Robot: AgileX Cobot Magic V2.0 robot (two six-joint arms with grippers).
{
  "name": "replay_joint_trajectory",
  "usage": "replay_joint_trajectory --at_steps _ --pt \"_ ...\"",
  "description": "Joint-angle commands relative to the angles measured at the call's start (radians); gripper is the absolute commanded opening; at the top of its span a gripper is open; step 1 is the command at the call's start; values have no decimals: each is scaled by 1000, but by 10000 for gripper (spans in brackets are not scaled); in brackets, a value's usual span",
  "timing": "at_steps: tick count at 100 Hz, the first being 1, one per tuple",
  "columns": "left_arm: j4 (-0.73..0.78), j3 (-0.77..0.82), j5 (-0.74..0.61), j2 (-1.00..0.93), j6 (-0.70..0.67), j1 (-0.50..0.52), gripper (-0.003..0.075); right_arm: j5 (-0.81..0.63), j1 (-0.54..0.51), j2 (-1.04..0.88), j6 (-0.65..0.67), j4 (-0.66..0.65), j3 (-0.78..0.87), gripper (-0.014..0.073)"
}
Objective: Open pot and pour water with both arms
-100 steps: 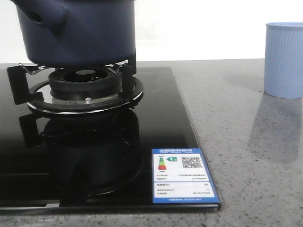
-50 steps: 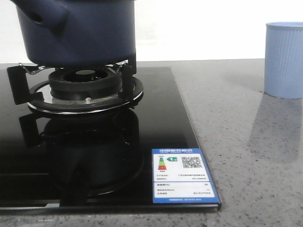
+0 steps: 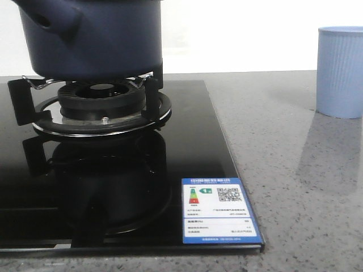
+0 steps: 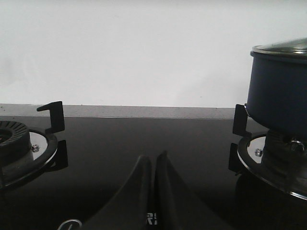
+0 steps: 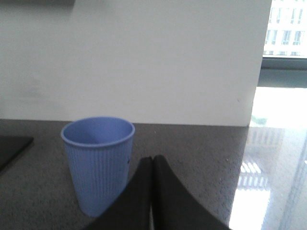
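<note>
Neither gripper shows in the front view: pot (image 3: 93,37) sits on the burner grate (image 3: 96,105) of the black hob (image 3: 198,147); ribbed cup (image 3: 340,71) stands well apart on the counter. Left wrist: left gripper (image 4: 153,165) pressed closed, empty, pot lidded. Right wrist: right gripper (image 5: 152,165) closed, empty, near the cup.

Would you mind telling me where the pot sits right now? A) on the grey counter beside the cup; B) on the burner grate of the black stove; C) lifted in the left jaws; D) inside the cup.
B: the pot rests on the burner grate of the stove, lid on in the left wrist view, while the cup stands apart on the counter.
</note>
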Motion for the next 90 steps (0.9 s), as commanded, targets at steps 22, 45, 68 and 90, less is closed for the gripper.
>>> replay_joint_trajectory --at_steps 22,45,68,90 --pt "-1 14 -70 -26 -6 -10 -16 54 89 -90 -210 154 47 -62" --pt "-1 14 -70 -26 -6 -10 -16 55 89 -239 -190 160 176 -62" --pt "-1 14 -70 -26 -6 -10 -16 208 89 -321 -172 164 216 -62" --pt "-1 14 -70 -26 -6 -10 -16 227 89 -321 -172 164 216 -62"
